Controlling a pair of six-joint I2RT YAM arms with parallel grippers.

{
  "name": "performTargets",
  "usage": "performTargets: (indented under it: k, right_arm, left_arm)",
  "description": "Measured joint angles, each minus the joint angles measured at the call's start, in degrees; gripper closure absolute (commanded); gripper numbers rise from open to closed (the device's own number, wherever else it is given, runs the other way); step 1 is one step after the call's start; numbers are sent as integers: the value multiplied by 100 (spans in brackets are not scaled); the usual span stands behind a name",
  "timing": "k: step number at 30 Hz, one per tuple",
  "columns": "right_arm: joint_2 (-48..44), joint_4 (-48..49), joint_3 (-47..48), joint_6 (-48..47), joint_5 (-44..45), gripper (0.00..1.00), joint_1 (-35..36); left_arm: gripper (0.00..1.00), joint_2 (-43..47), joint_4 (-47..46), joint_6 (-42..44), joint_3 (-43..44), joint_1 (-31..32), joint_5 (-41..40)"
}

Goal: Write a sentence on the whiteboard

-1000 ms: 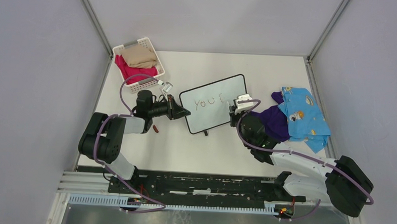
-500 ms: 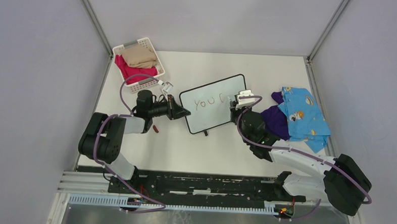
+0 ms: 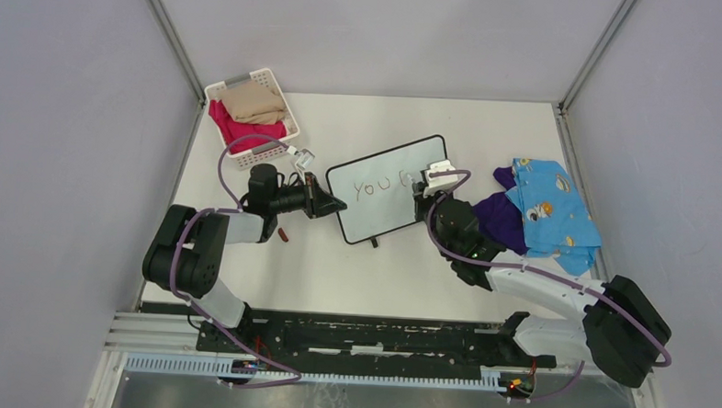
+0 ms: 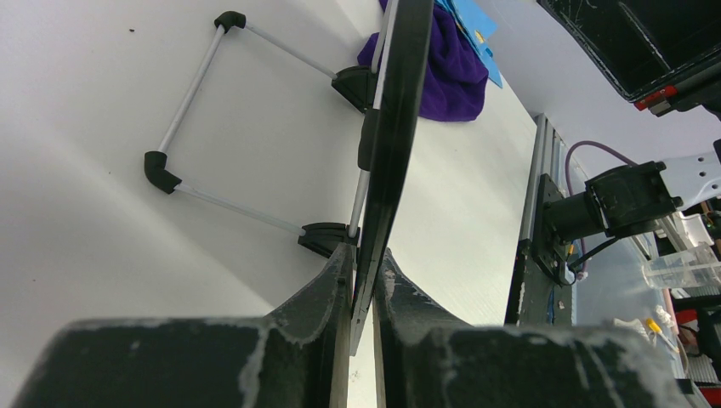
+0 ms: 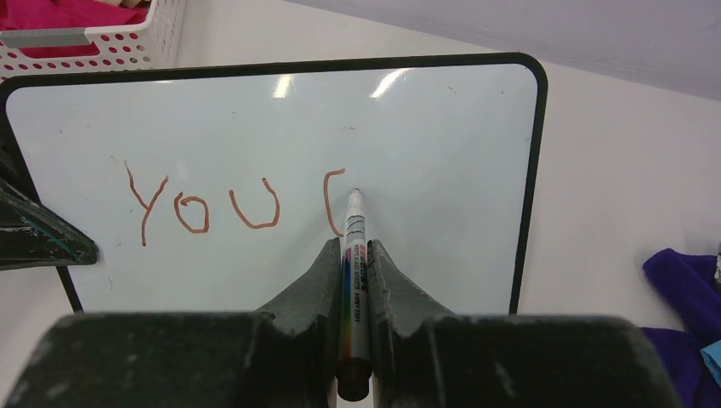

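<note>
Right gripper (image 3: 422, 190) has crept up-left across the whiteboard (image 5: 425, 127); stroke after "YOU" has grown. Left to right: basket (image 3: 258, 154) at the bench's (image 3: 498, 136) far-left corner, well clear; left gripper (image 4: 364, 265) clenched on the whiteboard's left edge, presumably bracing it against pen pressure as it stands propped mid-bench; right gripper grasping the marker (image 5: 354, 225), tip on the surface just right of the fourth letter's stroke. Blank board remains rightward; clothes pile (image 3: 541, 212) at the right edge crowds that arm, so little room to swing out
</note>
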State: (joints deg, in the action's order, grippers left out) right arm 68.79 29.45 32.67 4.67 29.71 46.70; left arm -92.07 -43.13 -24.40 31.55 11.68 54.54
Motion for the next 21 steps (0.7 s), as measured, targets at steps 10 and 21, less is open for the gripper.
performTargets:
  k: [10,21]
  right_arm:
    - [9,13,-70,26,-144,100,0]
    - [-125,-66,-260,46,-15,100,-59]
  left_arm:
    - [96,-2,42,4,15,4,-2]
    - [97,0,92,9,37,9,-2]
